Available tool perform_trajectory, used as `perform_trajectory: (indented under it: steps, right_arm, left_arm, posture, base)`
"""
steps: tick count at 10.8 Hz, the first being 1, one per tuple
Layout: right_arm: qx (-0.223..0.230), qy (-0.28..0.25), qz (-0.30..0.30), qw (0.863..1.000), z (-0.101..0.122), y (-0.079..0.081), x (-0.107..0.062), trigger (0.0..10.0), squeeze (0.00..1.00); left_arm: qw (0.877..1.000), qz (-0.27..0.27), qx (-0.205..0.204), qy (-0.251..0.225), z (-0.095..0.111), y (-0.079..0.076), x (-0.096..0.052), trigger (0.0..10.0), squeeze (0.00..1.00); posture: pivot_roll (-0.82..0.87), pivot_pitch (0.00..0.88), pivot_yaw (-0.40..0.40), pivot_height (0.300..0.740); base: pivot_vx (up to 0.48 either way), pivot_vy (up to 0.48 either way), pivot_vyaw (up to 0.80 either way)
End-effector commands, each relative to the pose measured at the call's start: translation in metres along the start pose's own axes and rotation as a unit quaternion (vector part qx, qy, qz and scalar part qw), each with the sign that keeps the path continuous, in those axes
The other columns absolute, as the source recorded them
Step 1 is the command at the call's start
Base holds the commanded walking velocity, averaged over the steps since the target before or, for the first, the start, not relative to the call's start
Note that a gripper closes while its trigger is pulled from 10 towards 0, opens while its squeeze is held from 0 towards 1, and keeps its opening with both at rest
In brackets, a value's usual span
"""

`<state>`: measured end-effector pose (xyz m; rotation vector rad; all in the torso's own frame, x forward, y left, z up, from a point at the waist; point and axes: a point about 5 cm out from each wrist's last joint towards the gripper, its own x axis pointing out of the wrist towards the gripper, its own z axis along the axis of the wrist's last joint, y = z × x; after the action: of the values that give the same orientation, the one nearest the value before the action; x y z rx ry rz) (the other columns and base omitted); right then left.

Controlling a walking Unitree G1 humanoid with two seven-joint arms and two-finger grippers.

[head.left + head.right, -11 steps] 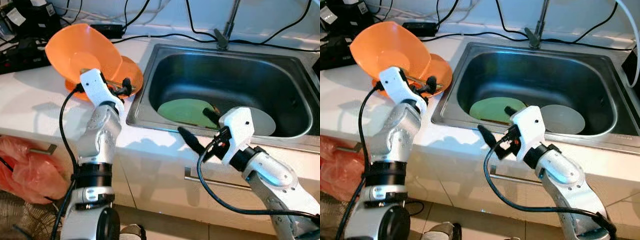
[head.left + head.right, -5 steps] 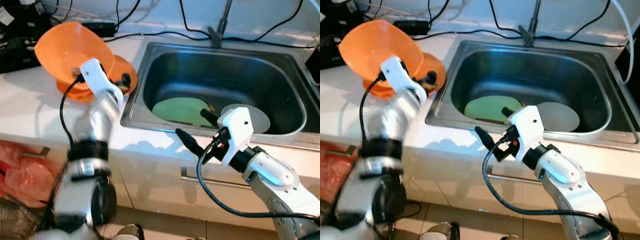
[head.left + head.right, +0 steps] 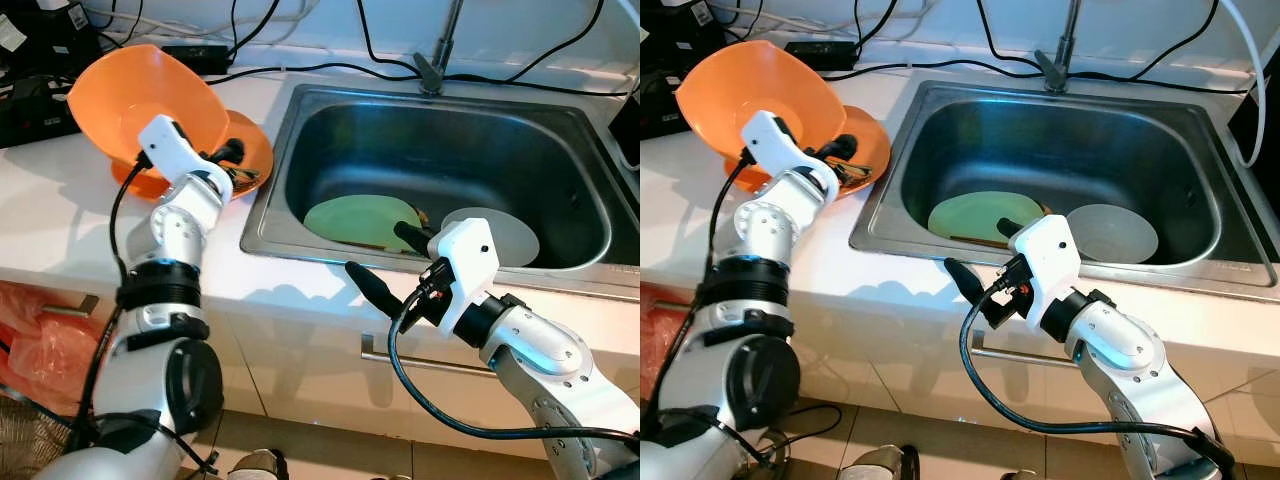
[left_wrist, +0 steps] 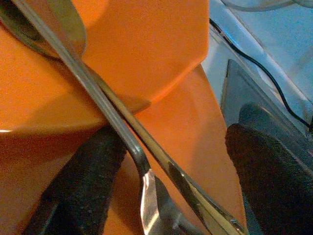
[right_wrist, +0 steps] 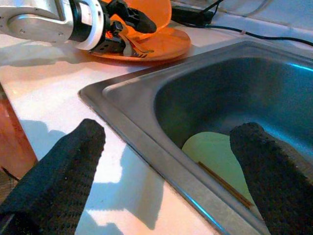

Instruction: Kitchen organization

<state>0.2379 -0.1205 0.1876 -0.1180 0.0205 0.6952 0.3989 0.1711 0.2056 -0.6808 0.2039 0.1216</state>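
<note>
- Reaching over the white counter (image 3: 60,215), the left gripper (image 3: 232,165) is hovering above the orange plate (image 3: 252,150), which is lying on the counter just beside the left rim of the sink (image 3: 290,130).
- Its two black fingers (image 4: 88,181) are standing spread apart, straddling the cutlery (image 4: 117,127) without pinching it.
- That cutlery, two shiny metal handles crossing each other, is lying on the orange plate, with its upper ends running into the orange bowl (image 3: 135,95).
- The orange bowl is leaning tilted on the far side of the plate, its opening facing the front of the counter.
- The right gripper (image 3: 385,265) is hanging over the front rim of the sink, its fingers (image 5: 63,171) spread wide and holding nothing.
- A green plate (image 3: 360,220) is lying flat on the sink floor, toward the front left.
- A thin stick-like piece (image 5: 222,183) is resting across the green plate; what it is cannot be told.
- A grey bowl (image 3: 1110,232) is sitting just beside the green plate, toward the right wall of the sink.
- Black cables (image 3: 330,68) are trailing along the back edge of the counter, behind the tap (image 3: 440,60).
</note>
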Motion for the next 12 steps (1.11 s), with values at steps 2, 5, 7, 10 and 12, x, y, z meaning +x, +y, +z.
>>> perform_trajectory:
  steps: [2,5,7,10,12]
  right_arm:
    - [-0.007,-0.004,0.000,1.000,0.002,0.001,-0.001,10.0,0.00]
    - [-0.011,0.000,0.002,1.000,0.000,-0.001,-0.002,10.0,0.00]
    - [-0.014,-0.001,0.004,1.000,0.000,0.001,0.000,10.0,0.00]
    - [-0.016,-0.002,-0.001,1.000,0.000,-0.001,0.000,10.0,0.00]
    - [-0.017,-0.003,-0.001,1.000,0.000,0.000,0.001,10.0,0.00]
  left_arm:
    - [0.999,0.015,-0.011,0.028,-0.008,0.007,0.002,0.0,0.00]
    - [0.999,0.022,-0.007,0.036,-0.010,0.016,0.001,0.0,0.00]
    - [0.999,0.020,-0.010,0.037,-0.009,0.014,0.001,0.0,0.00]
    - [0.999,0.015,-0.010,0.036,-0.007,0.012,-0.002,0.0,0.00]
    - [1.000,0.014,0.001,0.024,-0.003,0.012,-0.005,0.0,0.00]
  posture:
    - [0.06,0.112,0.029,0.740]
    - [0.06,0.110,0.027,0.740]
    - [0.06,0.107,0.027,0.740]
    - [0.07,0.103,0.027,0.740]
    - [0.07,0.101,0.024,0.740]
  base:
    - [0.000,0.000,0.00]
    - [0.000,0.000,0.00]
    - [0.000,0.000,0.00]
    - [0.000,0.000,0.00]
    - [0.000,0.000,0.00]
